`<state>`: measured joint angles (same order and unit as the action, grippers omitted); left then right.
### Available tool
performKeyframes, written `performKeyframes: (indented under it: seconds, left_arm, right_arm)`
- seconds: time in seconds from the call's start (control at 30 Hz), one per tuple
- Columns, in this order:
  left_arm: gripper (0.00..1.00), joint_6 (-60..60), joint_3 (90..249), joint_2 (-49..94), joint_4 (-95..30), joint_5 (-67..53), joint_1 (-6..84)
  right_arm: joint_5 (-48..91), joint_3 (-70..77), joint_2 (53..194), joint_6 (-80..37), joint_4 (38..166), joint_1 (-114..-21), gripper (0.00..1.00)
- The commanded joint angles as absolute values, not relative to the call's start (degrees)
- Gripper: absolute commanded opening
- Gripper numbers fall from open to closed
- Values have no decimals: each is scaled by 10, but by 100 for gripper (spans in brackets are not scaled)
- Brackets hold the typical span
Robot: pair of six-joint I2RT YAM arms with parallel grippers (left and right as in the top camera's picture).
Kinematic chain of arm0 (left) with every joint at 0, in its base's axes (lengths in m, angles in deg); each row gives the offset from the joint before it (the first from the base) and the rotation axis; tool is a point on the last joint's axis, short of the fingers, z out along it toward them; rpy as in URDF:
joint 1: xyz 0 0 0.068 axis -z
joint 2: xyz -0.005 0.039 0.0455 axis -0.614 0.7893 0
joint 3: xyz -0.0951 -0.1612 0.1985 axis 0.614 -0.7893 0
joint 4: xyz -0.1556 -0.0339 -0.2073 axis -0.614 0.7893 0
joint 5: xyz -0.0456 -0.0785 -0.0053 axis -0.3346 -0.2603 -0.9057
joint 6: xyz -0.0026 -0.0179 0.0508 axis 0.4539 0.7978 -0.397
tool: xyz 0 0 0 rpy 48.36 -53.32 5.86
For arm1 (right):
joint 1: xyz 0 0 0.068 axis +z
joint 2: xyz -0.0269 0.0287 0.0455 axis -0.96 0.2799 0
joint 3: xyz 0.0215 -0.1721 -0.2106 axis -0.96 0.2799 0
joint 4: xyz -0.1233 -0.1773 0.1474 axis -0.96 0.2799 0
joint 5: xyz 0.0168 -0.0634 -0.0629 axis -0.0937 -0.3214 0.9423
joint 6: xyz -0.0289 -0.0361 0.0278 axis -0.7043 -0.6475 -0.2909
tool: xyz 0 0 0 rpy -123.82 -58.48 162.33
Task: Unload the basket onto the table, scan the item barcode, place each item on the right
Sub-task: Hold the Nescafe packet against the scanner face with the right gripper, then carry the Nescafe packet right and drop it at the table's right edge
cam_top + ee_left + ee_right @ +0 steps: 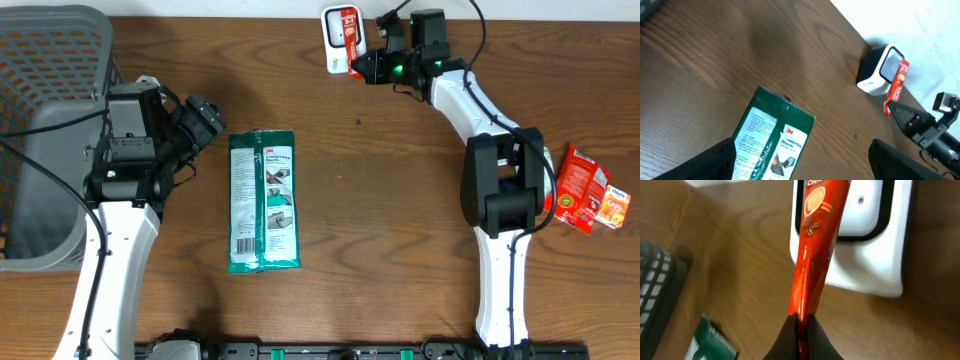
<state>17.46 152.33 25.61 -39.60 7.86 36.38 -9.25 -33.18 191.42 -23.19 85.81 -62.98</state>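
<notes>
- Seen from overhead with the far edge at twelve o'clock, the wooden table (380, 200) fills the frame, brown and grained.
- A grey mesh basket (40, 60) takes the corner at ten o'clock and runs out of the picture on that side.
- The right arm (505, 200) rises from about five o'clock and reaches up and across toward twelve.
- The left arm (125, 220) rises from seven o'clock, its wrist beside the basket at about nine.
- A green glove packet (263, 200) lies flat just off centre toward nine o'clock, long side running twelve to six, clear of both arms.
- A small heap of red packets (585, 190) sits at three o'clock, near the table edge.
- The left gripper (208, 117) points toward the green packet's top end; its fingers (710, 162) are spread wide with nothing between them.
- The scanner (334, 40), white with a black-framed window, rests at twelve o'clock.
- The right gripper (801, 322) is pressed together, pinching the lower end of the red sachet (815, 255).
- That sachet stands across the scanner's window; whether it touches the face cannot be told.
</notes>
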Motion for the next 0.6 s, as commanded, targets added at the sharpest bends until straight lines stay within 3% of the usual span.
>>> performKeyframes:
  seconds: [0.0, 0.2, 0.4, 0.57]
  left_arm:
    - [85, 164, 1537, 253, -394, 86, 362]
    - [85, 164, 1537, 253, -394, 86, 362]
    - [85, 164, 1537, 253, -394, 86, 362]
    - [85, 164, 1537, 253, -394, 86, 362]
  right_arm:
    - [-111, -341, 1818, -285, 911, -646, 1]
    - [-95, -341, 1650, -348, 1125, -660, 1]
    - [167, -341, 1529, -374, 1368, -710, 1]
    - [394, -331, 1515, -280, 1509, -778, 1]
